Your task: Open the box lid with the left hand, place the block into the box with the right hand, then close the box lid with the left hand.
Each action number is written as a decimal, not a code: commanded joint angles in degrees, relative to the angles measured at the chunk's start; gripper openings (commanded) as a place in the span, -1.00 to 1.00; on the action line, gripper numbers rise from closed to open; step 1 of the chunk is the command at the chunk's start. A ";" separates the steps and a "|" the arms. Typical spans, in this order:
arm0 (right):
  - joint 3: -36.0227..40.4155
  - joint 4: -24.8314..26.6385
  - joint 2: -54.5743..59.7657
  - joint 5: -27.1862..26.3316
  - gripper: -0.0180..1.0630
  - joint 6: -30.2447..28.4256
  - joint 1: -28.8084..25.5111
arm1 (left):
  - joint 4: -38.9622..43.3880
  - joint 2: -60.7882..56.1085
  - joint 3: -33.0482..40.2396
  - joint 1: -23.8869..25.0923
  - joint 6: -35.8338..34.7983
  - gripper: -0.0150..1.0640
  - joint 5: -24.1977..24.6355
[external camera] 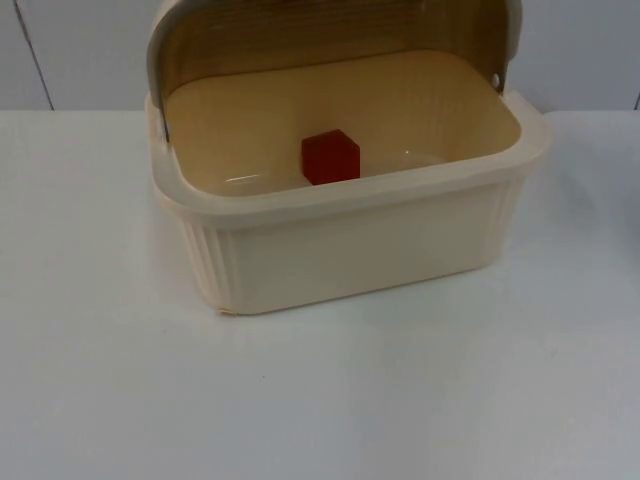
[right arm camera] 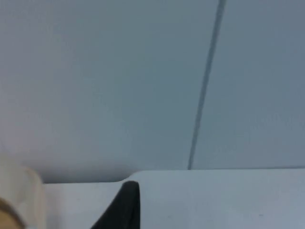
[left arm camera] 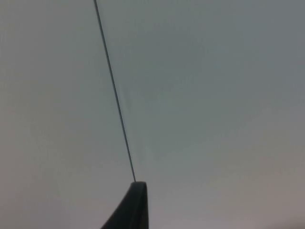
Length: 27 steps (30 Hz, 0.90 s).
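- The cream plastic box, ribbed along its front wall, sits on the smooth white table.
- Its tinted, curved lid is swung up at the back.
- A small glossy red block rests on the box's floor.
- Left gripper faces the grey partition wall; right gripper hangs beside the box's corner; I can't tell either grip.

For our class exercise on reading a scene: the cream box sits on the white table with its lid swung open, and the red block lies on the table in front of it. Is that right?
Not quite. The box does sit on the white table with its lid swung open, but the red block lies inside the box, on its floor, not on the table in front. The top view shows this.
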 commanded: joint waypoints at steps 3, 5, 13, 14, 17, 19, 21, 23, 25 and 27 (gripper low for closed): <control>-0.33 0.33 -0.88 0.81 0.96 -0.91 -2.13 | 0.26 -0.52 0.11 0.02 -0.36 0.94 -0.14; -0.33 3.59 -0.72 0.93 0.96 -1.69 -2.13 | 0.27 -0.52 0.11 0.02 -0.36 0.94 -0.26; -0.33 23.31 0.48 0.07 0.96 -20.62 -2.01 | 0.35 -0.52 0.11 -0.43 -0.36 0.94 -0.15; -0.33 23.31 0.48 0.07 0.96 -20.62 -2.01 | 0.35 -0.52 0.11 -0.43 -0.36 0.94 -0.15; -0.33 21.51 0.48 0.07 0.96 -19.79 -2.11 | 1.71 -0.52 0.11 -1.79 -0.36 0.94 -0.15; -0.33 20.47 0.48 -0.14 0.96 -18.96 -2.11 | 2.14 -0.52 0.11 -2.29 -0.36 0.94 -0.15; -0.33 19.86 0.48 -0.04 0.96 -17.56 -2.11 | 3.04 -0.52 0.11 -2.73 -0.36 0.94 -0.15; -0.33 19.32 0.48 0.06 0.96 -17.02 -2.11 | 3.04 -0.52 0.11 -2.73 -0.36 0.94 -0.15; -0.33 19.32 0.48 0.06 0.96 -17.02 -2.11 | 3.04 -0.52 0.11 -2.73 -0.36 0.94 -0.15; -0.33 19.19 0.48 0.20 0.96 -17.02 -2.11 | 3.04 -0.52 0.66 -2.73 -0.36 0.94 -0.40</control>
